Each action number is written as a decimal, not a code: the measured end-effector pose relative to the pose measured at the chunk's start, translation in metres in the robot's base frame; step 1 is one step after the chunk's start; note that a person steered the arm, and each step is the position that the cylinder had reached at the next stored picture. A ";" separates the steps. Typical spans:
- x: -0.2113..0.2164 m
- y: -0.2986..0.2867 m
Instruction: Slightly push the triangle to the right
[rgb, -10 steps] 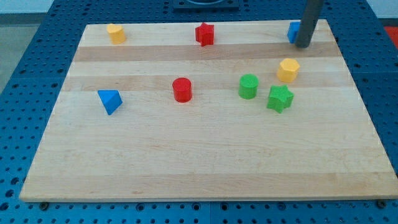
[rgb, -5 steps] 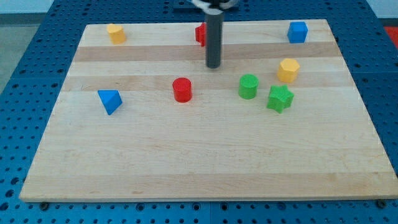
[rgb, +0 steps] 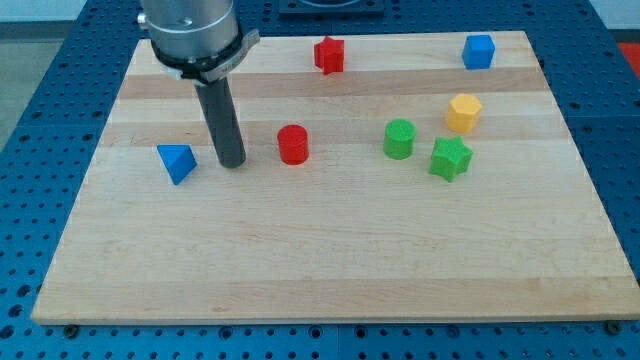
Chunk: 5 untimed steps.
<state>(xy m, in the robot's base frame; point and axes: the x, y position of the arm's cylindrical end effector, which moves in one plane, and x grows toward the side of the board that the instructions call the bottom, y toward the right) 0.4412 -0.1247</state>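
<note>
From my seat the arm's grey housing (rgb: 192, 35) fills the view's top left and covers that corner of the worktop (rgb: 330, 250), so whatever lies under it I cannot see. There is no gripper on this rig to release or clench, only the dark rod, and my tip (rgb: 232, 162) rests on the wood between the blue triangle (rgb: 176, 162) and the red cylinder (rgb: 292, 144), near both and touching neither. The triangle, the task's block, sits at the view's left, just left of my tip. Along the top edge stand a red star-like block (rgb: 329, 54) and a blue cube (rgb: 479, 50). To the view's right cluster a green cylinder (rgb: 399, 138), a green star (rgb: 450, 158) and a yellow hexagonal block (rgb: 463, 113). I read no writing or labels anywhere.
</note>
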 end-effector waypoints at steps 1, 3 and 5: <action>0.015 -0.015; 0.015 -0.083; 0.004 -0.107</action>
<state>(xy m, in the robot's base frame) 0.4447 -0.2320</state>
